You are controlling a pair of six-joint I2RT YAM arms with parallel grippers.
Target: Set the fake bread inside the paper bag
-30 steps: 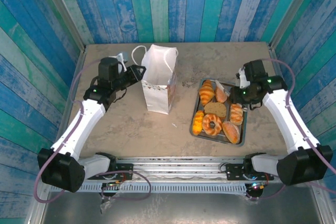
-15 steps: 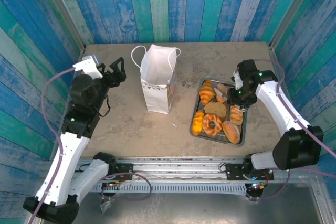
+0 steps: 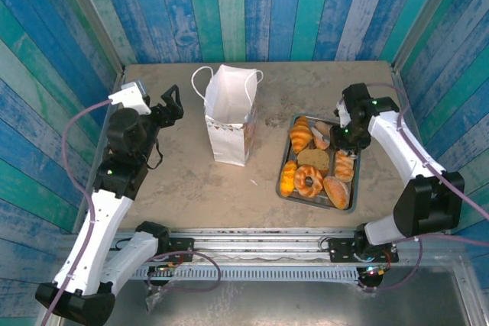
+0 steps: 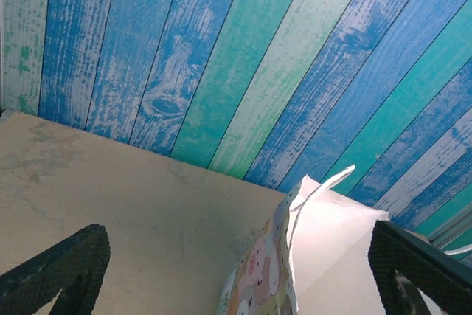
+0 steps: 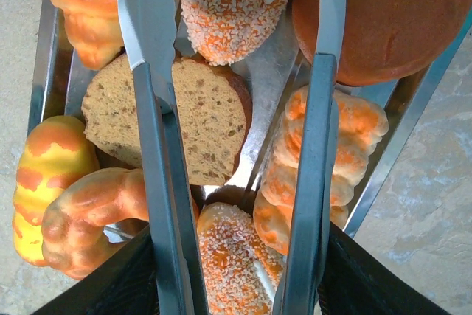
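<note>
My right tool clamps the metal tongs, whose 2 blades stand partly apart above the grey tray. The fake bread lies packed there, pieces touching, and the brown slice sits under the left blade. I should pick 1 piece, bring a blade down each side of it and squeeze gently, so its neighbours are not dragged out. My left tool gapes wide and empty, left of the paper bag standing on the surface.

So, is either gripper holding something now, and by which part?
The right gripper holds the metal tongs, clamped on the outer sides of their two arms. The left gripper is open and holds nothing.
</note>
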